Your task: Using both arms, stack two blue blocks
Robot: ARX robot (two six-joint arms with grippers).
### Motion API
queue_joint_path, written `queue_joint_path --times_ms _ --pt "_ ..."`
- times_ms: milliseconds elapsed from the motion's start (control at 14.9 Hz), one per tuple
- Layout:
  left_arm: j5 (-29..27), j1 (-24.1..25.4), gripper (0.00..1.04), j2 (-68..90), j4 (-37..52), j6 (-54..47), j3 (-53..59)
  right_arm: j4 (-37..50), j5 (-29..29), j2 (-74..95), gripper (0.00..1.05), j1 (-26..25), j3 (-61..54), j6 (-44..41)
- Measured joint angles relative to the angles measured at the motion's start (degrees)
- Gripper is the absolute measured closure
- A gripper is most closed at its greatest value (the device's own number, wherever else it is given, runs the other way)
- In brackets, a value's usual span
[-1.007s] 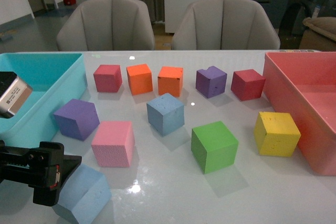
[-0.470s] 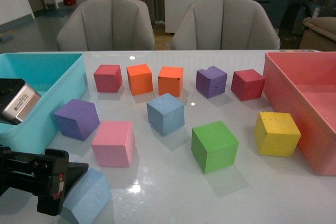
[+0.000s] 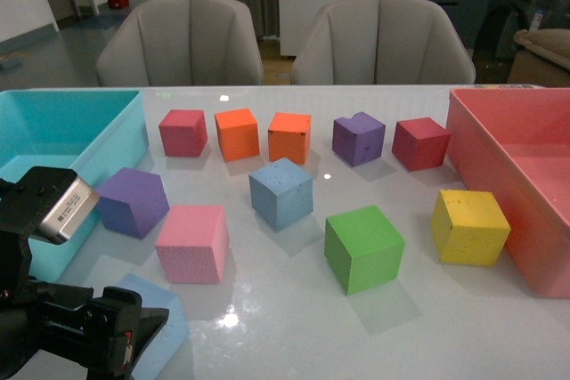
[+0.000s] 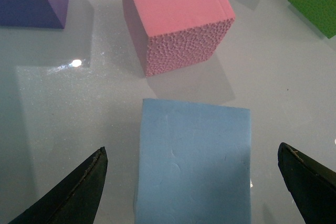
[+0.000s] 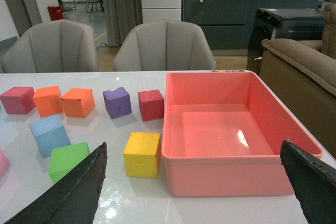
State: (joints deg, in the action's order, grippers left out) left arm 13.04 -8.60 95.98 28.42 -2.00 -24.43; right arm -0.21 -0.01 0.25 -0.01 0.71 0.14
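White table [image 3: 481, 335]; my left gripper [image 4: 191, 149] has dropped lower, jaws apart astride the blue block [image 4: 193, 182] beside the pink block [image 4: 173, 14]; grasp next.

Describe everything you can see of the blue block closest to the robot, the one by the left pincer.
The near blue block is a pale blue foam cube whose top face is smooth with a few faint creases. It sits flat on the glossy white table at the front left, just short of the pink block and not touching it. The left pincer straddles it, open, with a gap on each side; nothing grips it.
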Motion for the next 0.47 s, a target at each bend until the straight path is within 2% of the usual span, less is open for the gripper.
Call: queue_joint_path --times_ms 403,470 --pt "-1.77 -2.10 0.07 4.04 2.14 -1.60 0.61 0.00 0.02 0.00 0.06 0.00 0.00 -0.02" --pt "-1.84 -2.32 0.15 4.04 2.36 -1.92 0.70 0.00 0.02 0.00 0.06 0.00 0.00 -0.02"
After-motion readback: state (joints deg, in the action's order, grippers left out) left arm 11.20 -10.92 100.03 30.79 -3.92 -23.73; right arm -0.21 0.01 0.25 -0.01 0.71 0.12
